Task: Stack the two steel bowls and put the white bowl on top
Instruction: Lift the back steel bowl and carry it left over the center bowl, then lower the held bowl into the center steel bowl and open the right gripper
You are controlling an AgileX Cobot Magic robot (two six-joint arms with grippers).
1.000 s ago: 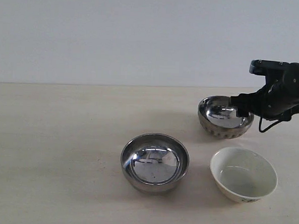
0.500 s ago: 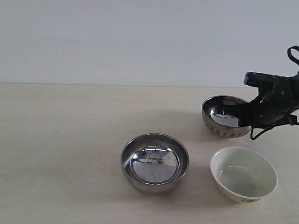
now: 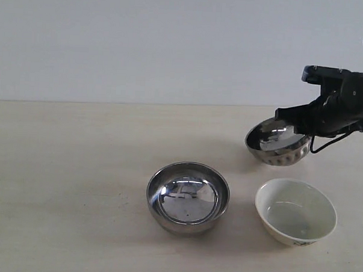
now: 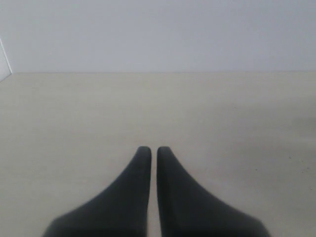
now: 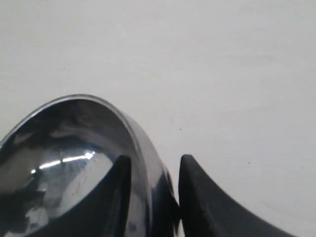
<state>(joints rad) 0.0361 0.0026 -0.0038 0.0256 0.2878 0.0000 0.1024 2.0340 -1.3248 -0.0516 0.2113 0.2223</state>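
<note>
Far left first: one left gripper (image 4: 149, 150), clenched tip to tip, well above the bare pale table (image 4: 74, 108).

Across the table now, counting: three bowls in all, two steel and one white, each in its own spot.

Left-most of the three, near the middle and toward the front: the smooth steel bowl (image 3: 188, 196), upright, flat on the table, mirror-bright inside, well apart from both grippers.

Further right and farther back: the dimpled steel bowl (image 3: 277, 143), with a single row of small dimples low on its side, tilted with the right-hand rim raised. Pinched at that raised rim by the one right gripper (image 3: 292, 118), reaching in from the right edge. Up close from the right wrist: two dark fingers clamped on the steel wall, one inside the bowl and one outside. Hard to tell whether lifted clear of the table or leaning on its low side.

Front right to finish: the one white bowl (image 3: 295, 212), upright on the table, glossy inside, a small dark mark low on the outside. Near the smooth steel bowl and in front of the dimpled one, touching neither.
</note>
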